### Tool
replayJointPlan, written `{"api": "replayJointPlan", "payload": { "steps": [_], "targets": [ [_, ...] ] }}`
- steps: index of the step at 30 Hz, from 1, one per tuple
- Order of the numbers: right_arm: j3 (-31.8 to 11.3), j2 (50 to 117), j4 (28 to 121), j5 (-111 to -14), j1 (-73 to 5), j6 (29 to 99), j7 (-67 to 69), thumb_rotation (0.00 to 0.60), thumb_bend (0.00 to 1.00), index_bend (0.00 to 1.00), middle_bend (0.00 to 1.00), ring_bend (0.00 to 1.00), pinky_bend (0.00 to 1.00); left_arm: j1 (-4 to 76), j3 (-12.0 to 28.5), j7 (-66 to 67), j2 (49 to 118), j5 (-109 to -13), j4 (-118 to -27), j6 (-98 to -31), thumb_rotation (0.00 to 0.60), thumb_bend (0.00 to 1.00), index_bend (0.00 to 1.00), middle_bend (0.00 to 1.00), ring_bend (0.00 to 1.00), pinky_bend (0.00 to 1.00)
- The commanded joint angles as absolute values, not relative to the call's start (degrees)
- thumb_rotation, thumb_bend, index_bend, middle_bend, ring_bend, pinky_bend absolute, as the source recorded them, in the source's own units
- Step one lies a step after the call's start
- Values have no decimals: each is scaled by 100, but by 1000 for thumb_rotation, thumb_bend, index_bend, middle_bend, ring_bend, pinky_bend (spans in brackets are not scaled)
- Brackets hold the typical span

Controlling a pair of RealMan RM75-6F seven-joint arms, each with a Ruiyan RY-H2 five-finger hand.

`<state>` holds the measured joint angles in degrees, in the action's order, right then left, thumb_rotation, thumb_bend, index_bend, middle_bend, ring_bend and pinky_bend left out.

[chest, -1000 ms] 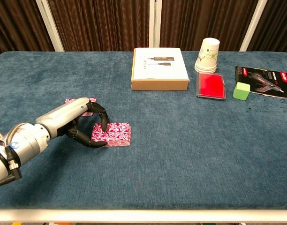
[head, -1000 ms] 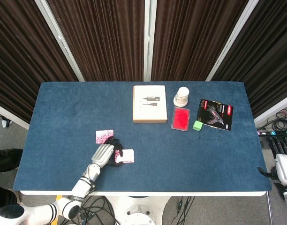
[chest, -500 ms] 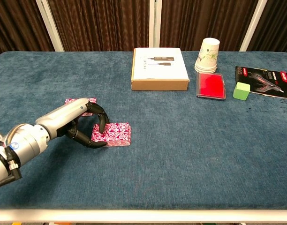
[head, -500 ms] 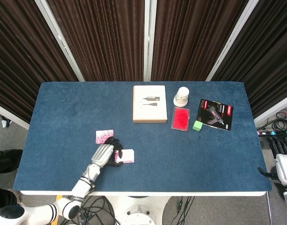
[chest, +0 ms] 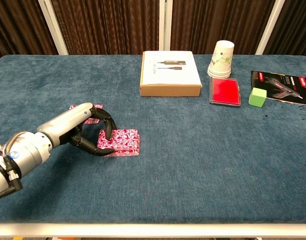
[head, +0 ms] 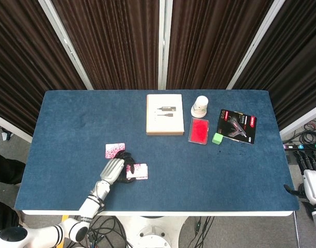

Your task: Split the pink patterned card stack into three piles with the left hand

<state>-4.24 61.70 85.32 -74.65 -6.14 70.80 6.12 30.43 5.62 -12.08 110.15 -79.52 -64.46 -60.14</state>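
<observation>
Chest view: the left hand (chest: 85, 131) sits in the lower left of the frame, its dark fingers (chest: 109, 129) curled down over the left end of the pink patterned card stack (chest: 122, 142). The fingers pinch that end of the stack, with the thumb underneath at the near edge; whether the cards are raised off the tabletop (chest: 193, 165) cannot be told. A second, smaller pile of pink patterned cards (chest: 90, 107) lies flat just behind the hand, partly hidden by it.

Head view: the same left hand (head: 114, 168) appears in the lower left, with the card stack (head: 138, 171) projecting to its right and the smaller pile (head: 114, 150) just above it. The right hand (head: 313, 187) shows at the lower right edge of the frame, off the tabletop; the state of its fingers cannot be told.

Other items, upper middle to upper right of the chest view:
- a flat cardboard box (chest: 170, 73) with a white printed lid;
- stacked paper cups (chest: 221, 58), upside down;
- a red case (chest: 224, 91) just in front of the cups;
- a green block (chest: 257, 96) beside the case;
- a dark printed packet (chest: 283, 85) at the right edge.
</observation>
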Motion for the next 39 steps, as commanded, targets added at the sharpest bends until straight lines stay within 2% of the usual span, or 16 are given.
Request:
{"api": "replayJointPlan", "payload": {
  "steps": [1,9,16,26,39],
  "targets": [
    [-425,6176,8528,-7456,-619,7069,606,600,89,0,0,0,0,3030,562,-1281,11036,-7984,-6417,-6058,600,262,617,459,155,72],
    [-430,6174,8545,-7453,-621,7077,586,600,88,0,0,0,0,3026,593,-1389,11059,-8032,-6369,-6142,600,264,617,461,155,73],
    [-440,6150,8559,-7473,-607,7123,618,600,89,0,0,0,0,3189,790,-1355,11075,-8005,-6245,-6093,600,264,613,465,155,73],
    [-449,6138,8518,-7469,-591,7131,712,600,89,0,0,0,0,3648,1127,-1299,11391,-7880,-5690,-5792,600,267,612,468,155,73],
    [-454,6122,8457,-7467,-580,7109,834,600,89,0,0,0,0,3971,1251,-1327,11694,-7820,-5232,-5654,600,271,612,473,155,73]
  ]
}}
